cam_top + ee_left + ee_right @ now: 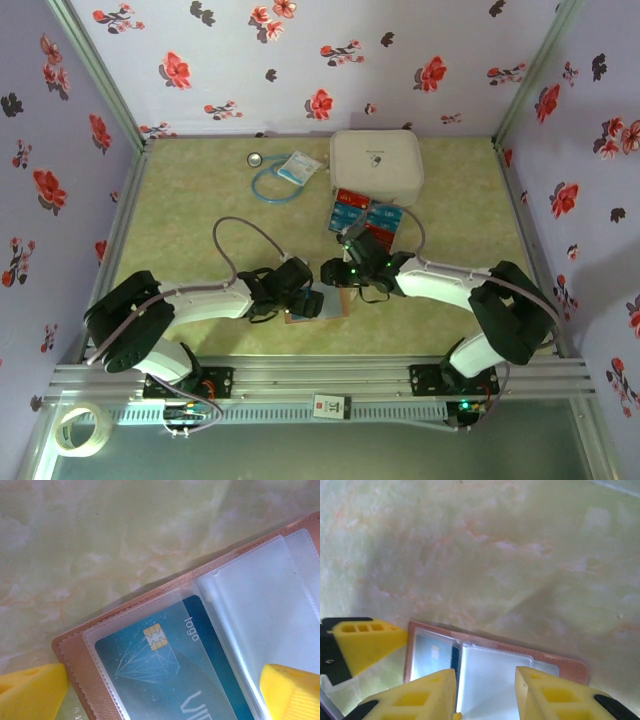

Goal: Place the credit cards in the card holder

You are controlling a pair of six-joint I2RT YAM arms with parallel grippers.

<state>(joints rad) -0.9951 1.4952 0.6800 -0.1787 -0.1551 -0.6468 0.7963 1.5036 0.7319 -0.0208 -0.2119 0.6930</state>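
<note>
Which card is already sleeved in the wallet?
The blue chip card, inside a clear sleeve of the pinkish-brown leather-like card holder. The other red and blue cards lie loose beside the white rounded case.

Left arm (190, 300) and right arm (455, 282): white shells, black joints and wrists, black bases. Grey cable (232, 232) off each wrist. Fingers (422, 696) yellow, wedge-shaped, moulded square pockets. Green LEDs (352, 272) lit on right wrist
</note>
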